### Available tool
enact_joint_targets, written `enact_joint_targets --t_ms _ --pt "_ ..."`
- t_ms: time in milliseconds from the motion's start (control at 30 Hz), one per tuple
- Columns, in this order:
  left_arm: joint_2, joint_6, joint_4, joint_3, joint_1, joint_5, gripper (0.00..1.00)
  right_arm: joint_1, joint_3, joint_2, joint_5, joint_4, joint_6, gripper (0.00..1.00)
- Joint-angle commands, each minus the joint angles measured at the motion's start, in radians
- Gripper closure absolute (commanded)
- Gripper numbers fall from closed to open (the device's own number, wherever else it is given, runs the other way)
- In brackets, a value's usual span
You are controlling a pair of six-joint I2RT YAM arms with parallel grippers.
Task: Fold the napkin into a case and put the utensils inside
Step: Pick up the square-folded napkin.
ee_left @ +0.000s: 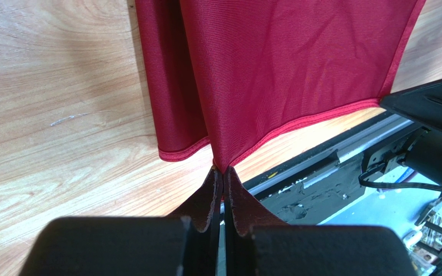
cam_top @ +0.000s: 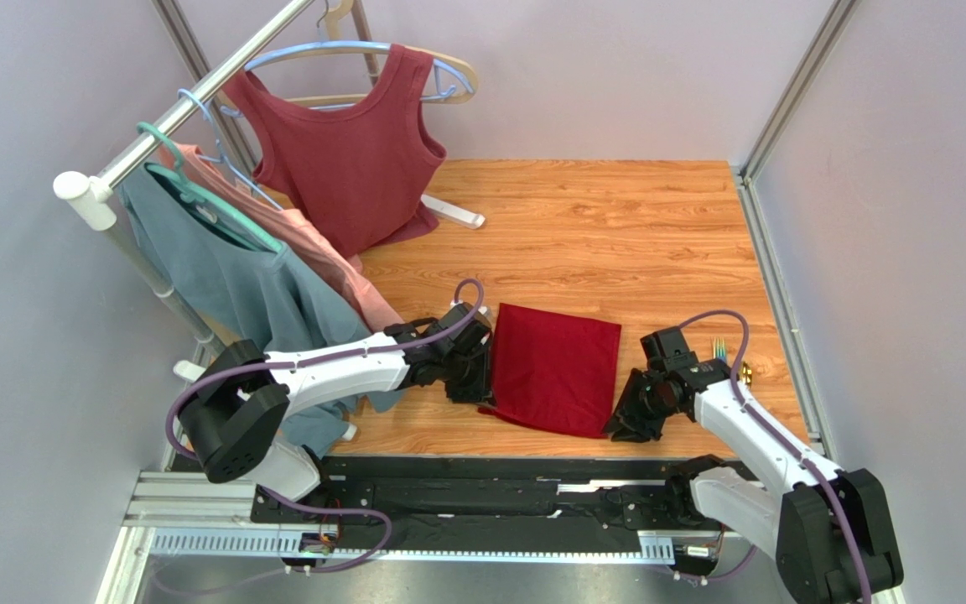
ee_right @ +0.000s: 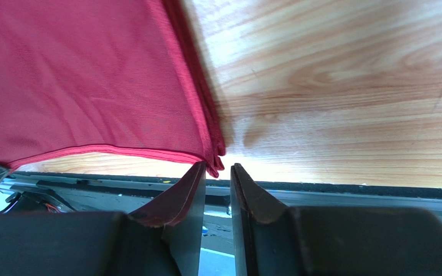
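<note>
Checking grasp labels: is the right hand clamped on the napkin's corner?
No: the right hand is open, with the napkin corner loose at its tips.

The wooden table (cam_top: 602, 214) carries a crimson napkin (cam_top: 557, 368) that lies flat in layers between the two sets of fingers. One near corner is pinched between the left fingers (ee_left: 209, 201). The other sits just ahead of the right fingers (ee_right: 191, 190), whose tips stand apart. Behind the right fingers, toward the table's right edge, lie a few pieces of gold cutlery (cam_top: 745, 370) — small and hard to make out. Far beyond the left fingers, a white rack foot (cam_top: 457, 214) rests on the wood.
</note>
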Motion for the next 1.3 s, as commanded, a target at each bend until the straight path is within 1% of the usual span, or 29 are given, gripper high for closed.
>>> enact_joint_targets --t_ms 0,100,233,300,533,767,800,867,900,967,1000,1133,1267 --pt "-0.005 0.008 0.023 0.010 -0.004 0.012 1.00 -0.001 -0.015 -0.001 -0.008 0.044 0.020 0.74" --pt "-0.005 0.011 0.023 0.009 -0.003 0.006 1.00 -0.001 -0.024 0.012 -0.024 0.067 0.028 0.75" --pt "-0.003 0.017 0.017 0.007 -0.003 0.001 1.00 -0.002 -0.010 0.000 -0.019 0.064 0.034 0.81" --pt "-0.005 0.017 0.015 0.007 -0.003 -0.002 1.00 -0.001 -0.013 0.003 -0.022 0.067 0.037 0.81" --pt "-0.018 0.019 0.014 0.004 -0.003 -0.003 1.00 -0.001 -0.039 0.006 -0.028 0.087 0.043 0.74" --pt "-0.011 0.025 0.022 0.001 -0.003 -0.002 1.00 -0.002 -0.050 0.018 -0.032 0.106 0.040 0.74" --pt "-0.009 0.032 0.022 0.001 -0.003 -0.002 1.00 -0.001 -0.047 0.019 -0.027 0.104 0.040 0.78" --pt "-0.006 0.051 0.011 0.014 -0.003 -0.008 1.00 -0.001 -0.042 0.015 -0.025 0.104 0.040 0.83" --pt "0.000 0.081 0.000 0.021 -0.001 -0.011 1.00 -0.001 -0.039 0.014 -0.021 0.101 0.038 0.89" --pt "0.009 0.118 -0.046 0.056 -0.003 -0.038 1.00 -0.001 -0.032 0.015 -0.021 0.096 0.035 0.94" --pt "0.018 0.150 -0.063 0.078 -0.003 -0.048 1.00 -0.001 -0.030 0.015 -0.015 0.093 0.034 0.99" --pt "0.028 0.209 -0.113 0.093 -0.003 -0.110 1.00 -0.001 -0.025 0.017 -0.015 0.093 0.031 1.00" --pt "0.049 0.240 -0.127 0.080 -0.003 -0.140 1.00 -0.002 -0.024 0.022 -0.010 0.096 0.022 1.00"
